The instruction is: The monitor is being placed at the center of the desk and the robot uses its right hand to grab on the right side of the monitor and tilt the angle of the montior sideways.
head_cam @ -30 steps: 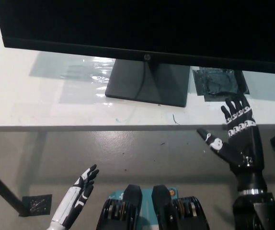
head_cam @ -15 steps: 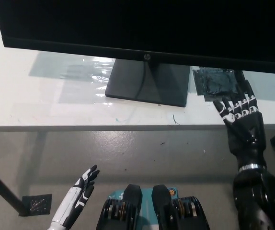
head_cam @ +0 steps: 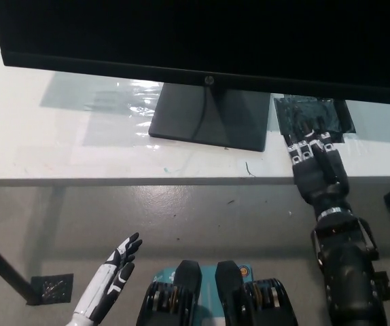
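Head view: monitor (head_cam: pixel 202 41) stands mid-tabletop (head_cam: pixel 59 146), far side. Right robot hand (head_cam: pixel 312 159) over near tabletop edge, fingers spread, empty, below monitor's right part. Left robot hand (head_cam: pixel 117 268) low left, fingers apart.

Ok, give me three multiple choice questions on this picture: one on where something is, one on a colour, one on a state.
1. Where is the right hand?
A. Over the desk's front edge, reaching toward the monitor
B. On the floor
C. On the monitor's stand

2. What colour is the desk?
A. Red
B. White
C. Black

3. What is the left hand doing?
A. Gripping the stand
B. Holding a cable
C. Open, holding nothing, low over the floor

Answers: 1 A, it lies below the monitor's lower right. 2 B, its top is white. 3 C, its fingers are apart.
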`<control>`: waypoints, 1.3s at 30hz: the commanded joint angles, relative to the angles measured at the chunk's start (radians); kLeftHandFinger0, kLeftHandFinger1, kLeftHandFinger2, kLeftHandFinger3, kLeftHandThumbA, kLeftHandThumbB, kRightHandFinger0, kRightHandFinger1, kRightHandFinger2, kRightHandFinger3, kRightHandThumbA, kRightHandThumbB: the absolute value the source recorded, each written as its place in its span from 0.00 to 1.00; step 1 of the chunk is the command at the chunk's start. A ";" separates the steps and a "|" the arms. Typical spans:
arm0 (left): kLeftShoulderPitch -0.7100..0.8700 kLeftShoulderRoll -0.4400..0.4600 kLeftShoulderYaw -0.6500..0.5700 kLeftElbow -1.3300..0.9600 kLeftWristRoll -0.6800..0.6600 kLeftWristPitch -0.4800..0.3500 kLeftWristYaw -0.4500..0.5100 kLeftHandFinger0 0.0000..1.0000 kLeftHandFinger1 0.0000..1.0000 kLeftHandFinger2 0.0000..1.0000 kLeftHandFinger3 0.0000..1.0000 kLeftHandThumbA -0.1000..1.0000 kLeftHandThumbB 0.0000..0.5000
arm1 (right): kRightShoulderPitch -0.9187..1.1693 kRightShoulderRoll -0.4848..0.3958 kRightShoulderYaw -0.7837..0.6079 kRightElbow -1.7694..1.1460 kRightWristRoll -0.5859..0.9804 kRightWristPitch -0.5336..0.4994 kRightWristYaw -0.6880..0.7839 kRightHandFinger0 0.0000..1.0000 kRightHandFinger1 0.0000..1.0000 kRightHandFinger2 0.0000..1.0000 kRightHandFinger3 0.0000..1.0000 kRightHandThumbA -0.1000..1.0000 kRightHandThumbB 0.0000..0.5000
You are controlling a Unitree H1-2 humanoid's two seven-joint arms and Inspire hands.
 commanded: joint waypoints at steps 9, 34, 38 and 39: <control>-0.014 0.020 -0.005 -0.024 0.004 -0.046 0.019 1.00 1.00 1.00 1.00 1.00 0.59 | -0.151 -0.004 -0.099 0.125 0.022 0.045 0.135 1.00 1.00 1.00 1.00 1.00 0.69; 0.019 0.015 -0.012 -0.033 0.002 -0.046 0.021 1.00 1.00 1.00 1.00 1.00 0.60 | -0.358 -0.072 -0.210 0.468 -0.059 -0.036 0.202 1.00 1.00 1.00 1.00 1.00 0.72; 0.018 0.014 -0.011 -0.033 0.002 -0.046 0.021 1.00 1.00 1.00 1.00 1.00 0.61 | -0.382 -0.084 -0.218 0.526 -0.075 -0.053 0.228 1.00 1.00 1.00 1.00 1.00 0.70; 0.018 0.014 -0.011 -0.033 0.004 -0.046 0.023 1.00 1.00 1.00 1.00 1.00 0.61 | -0.389 -0.087 -0.222 0.541 -0.079 -0.057 0.234 1.00 1.00 1.00 1.00 1.00 0.71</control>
